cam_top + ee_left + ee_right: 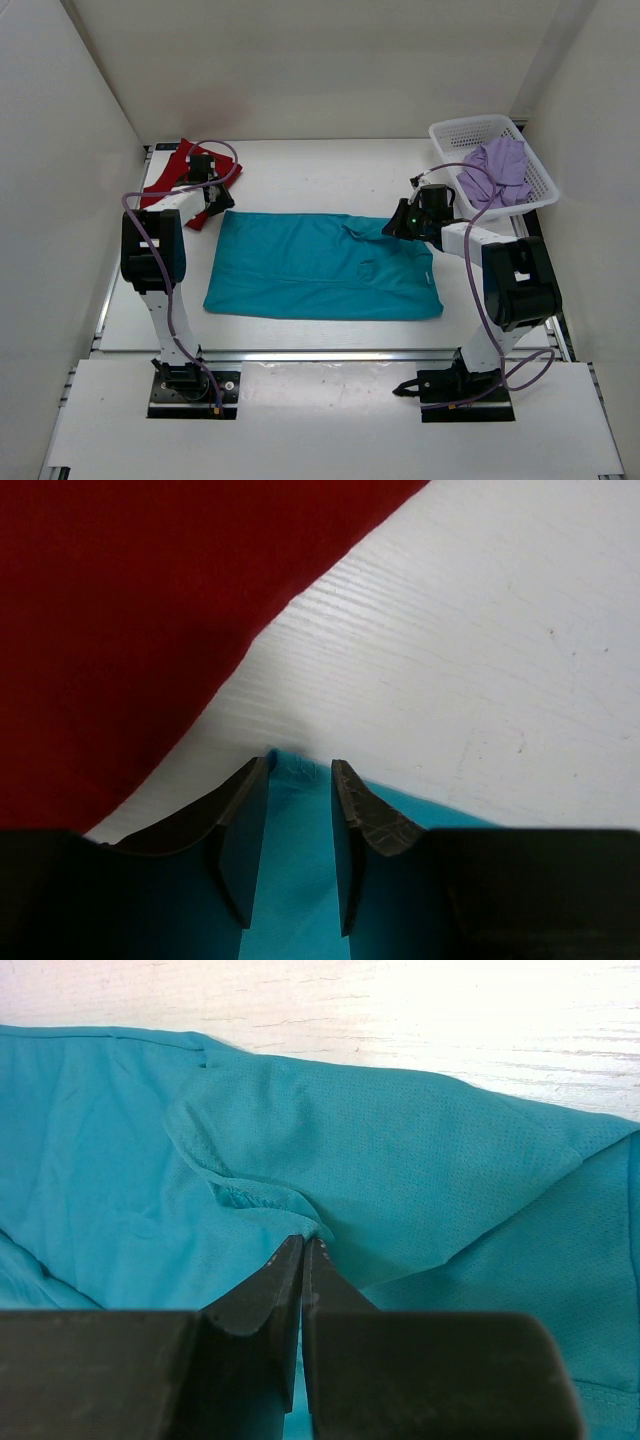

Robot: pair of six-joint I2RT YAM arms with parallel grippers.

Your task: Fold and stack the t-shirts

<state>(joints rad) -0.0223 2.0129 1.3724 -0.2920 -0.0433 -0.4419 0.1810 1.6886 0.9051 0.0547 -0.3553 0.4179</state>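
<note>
Left claw [300,770] part-open, astride far-left corner of teal t-shirt [300,270] on desk [330,170]. Right claw [303,1243] closed, pinching its fabric.

A white mesh basket [538,168] sits at the far right corner of the white table [320,175].

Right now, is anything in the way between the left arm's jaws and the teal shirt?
Nothing visible. The left jaws stand apart over a corner of the teal shirt, with its fabric showing between them. The red shirt lies just beyond, and a strip of bare table separates it from that corner.
</note>
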